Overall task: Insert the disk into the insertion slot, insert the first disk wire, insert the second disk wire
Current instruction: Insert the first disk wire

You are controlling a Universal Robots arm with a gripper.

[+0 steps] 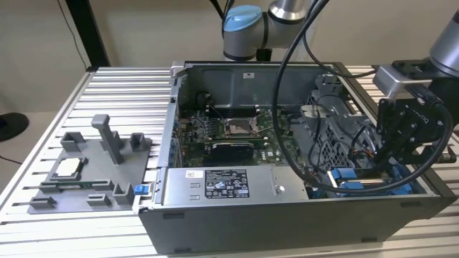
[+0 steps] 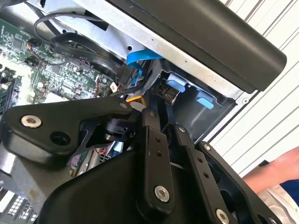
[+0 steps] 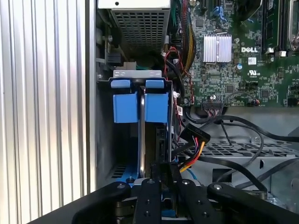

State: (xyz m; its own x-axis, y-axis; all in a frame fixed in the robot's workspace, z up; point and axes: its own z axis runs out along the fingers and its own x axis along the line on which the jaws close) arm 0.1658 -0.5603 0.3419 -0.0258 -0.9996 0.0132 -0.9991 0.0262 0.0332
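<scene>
Black end effector (image 3: 164,179) hovers close above the disk (image 3: 141,140), which stands on edge inside the insertion slot (image 3: 105,149), wires (image 3: 196,149) just beside it. It is closed, not spread.

A bundle of black, red and yellow wires (image 3: 194,151) is crowding one side of the insertion slot (image 3: 105,140), lying just beside the disk (image 3: 141,135) sitting in it. The case wall (image 3: 92,116) is closing off the other side; beyond it the slatted desk (image 3: 42,116) is lying open. The arm's own black cables (image 1: 277,107) are hanging across the open case, above the motherboard (image 1: 215,129).
</scene>
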